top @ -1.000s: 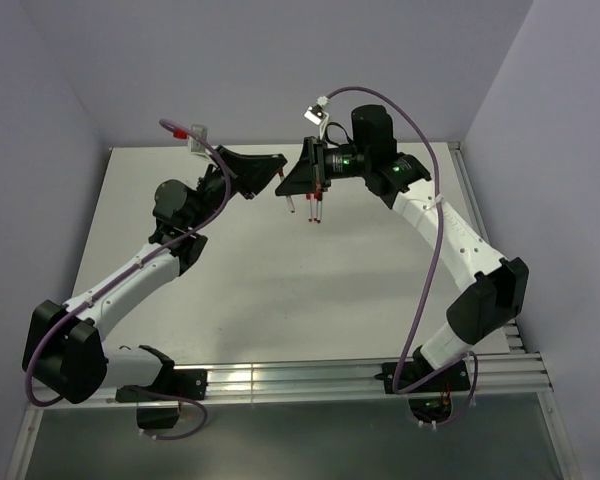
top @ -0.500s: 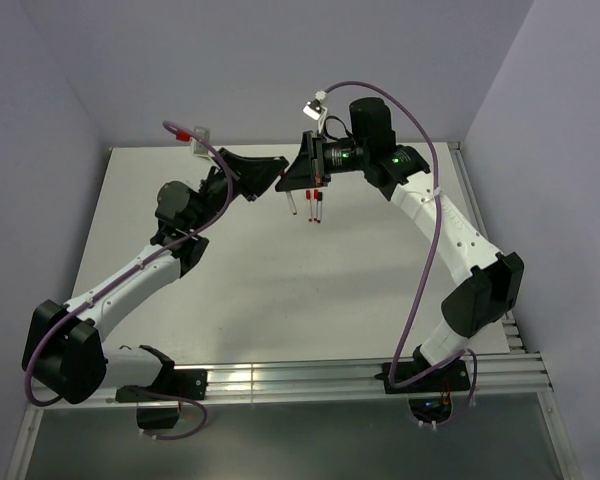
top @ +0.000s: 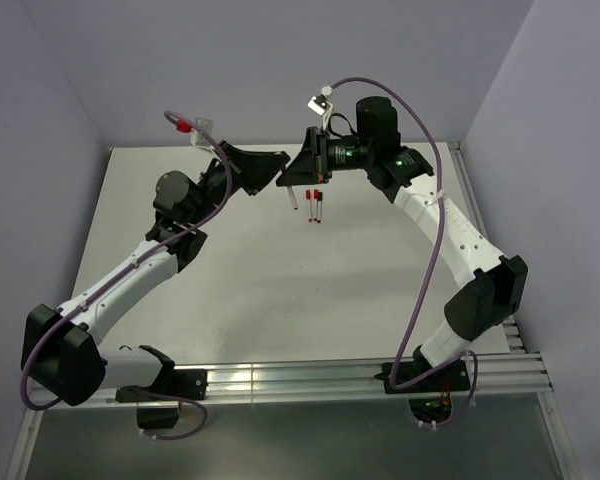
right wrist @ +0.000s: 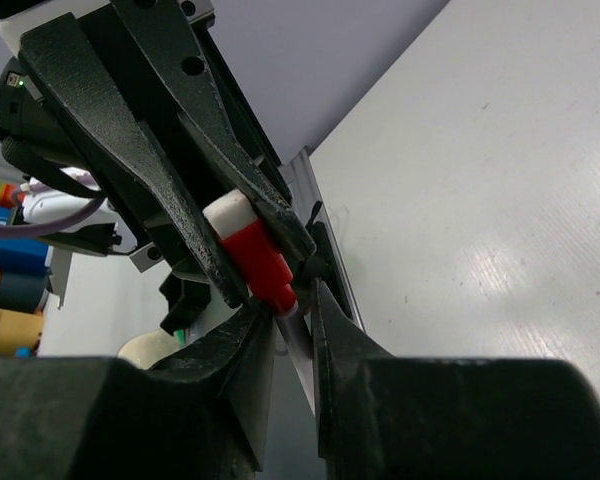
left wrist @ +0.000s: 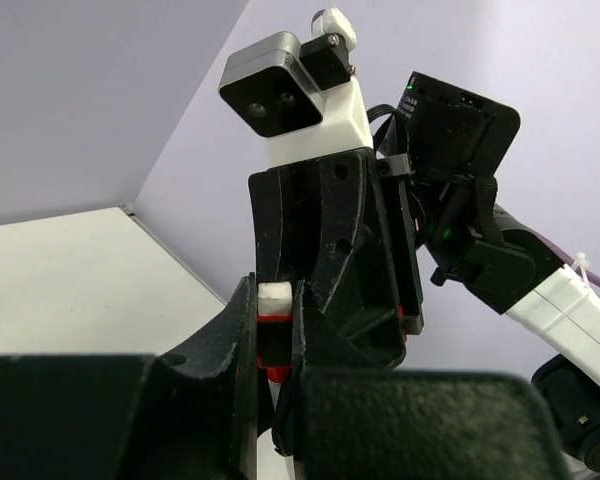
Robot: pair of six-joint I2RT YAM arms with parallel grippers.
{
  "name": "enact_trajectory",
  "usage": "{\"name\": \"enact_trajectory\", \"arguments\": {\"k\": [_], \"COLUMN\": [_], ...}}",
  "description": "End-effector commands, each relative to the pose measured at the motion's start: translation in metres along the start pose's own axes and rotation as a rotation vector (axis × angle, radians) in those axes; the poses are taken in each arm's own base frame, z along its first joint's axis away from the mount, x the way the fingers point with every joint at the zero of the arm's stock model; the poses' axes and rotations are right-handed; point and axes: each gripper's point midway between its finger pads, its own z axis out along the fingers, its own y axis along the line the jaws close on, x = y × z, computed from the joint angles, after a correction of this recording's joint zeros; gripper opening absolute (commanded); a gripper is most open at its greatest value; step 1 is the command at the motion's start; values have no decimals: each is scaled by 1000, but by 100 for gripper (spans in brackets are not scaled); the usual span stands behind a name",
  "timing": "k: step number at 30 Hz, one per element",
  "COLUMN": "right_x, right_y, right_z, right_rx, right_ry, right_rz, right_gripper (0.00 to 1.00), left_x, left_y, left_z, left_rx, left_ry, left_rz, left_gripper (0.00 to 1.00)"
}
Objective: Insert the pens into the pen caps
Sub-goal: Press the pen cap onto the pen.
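Joining: pen (right wrist: 292, 318) tip at mouth of red cap (right wrist: 252, 248), mid-air above table (top: 230, 300).
Left gripper (left wrist: 272, 312): nearly closed, pinching red cap.
Right gripper (right wrist: 292, 310): nearly closed, pinching pen barrel.
Next: likely right gripper letting go of the pen.

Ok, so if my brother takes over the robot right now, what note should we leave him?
Left pincer: shut on a red cap, held up off the table.
Right pincer: shut on a pen, with its tip at that cap's mouth.
Where: the two pincers meet over the far part of the table. Close by, three more pens lie on it, two showing red ends.
Done: the pen and cap are lined up tip to mouth. I can't tell if the pen is fully in.
Left: let go of this pen with the right pincer, set it down, then check the lying pens for caps.
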Motion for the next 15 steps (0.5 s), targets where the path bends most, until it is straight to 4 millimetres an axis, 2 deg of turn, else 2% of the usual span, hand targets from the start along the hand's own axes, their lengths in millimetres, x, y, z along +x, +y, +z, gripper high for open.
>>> {"name": "enact_trajectory", "arguments": {"k": [1,7,15], "right_x": [-149,-136,-125], "right_y": [36,37,23], "right_z": [-65,-64,-63], "right_rx": [80,60,98], "right_ry": [-607,-582,-559], "right_rz": [-373,-374,-351], "right_gripper": [25,33,39], "left_x": [122,100,84], "left_y": [-45,-38,-34], "left_z": [-64,-53,-42], "left_rx": [222,224,222], "left_ry": [602,552,510], "left_rz": [-233,-210,-178], "left_gripper": [0,0,0]}}
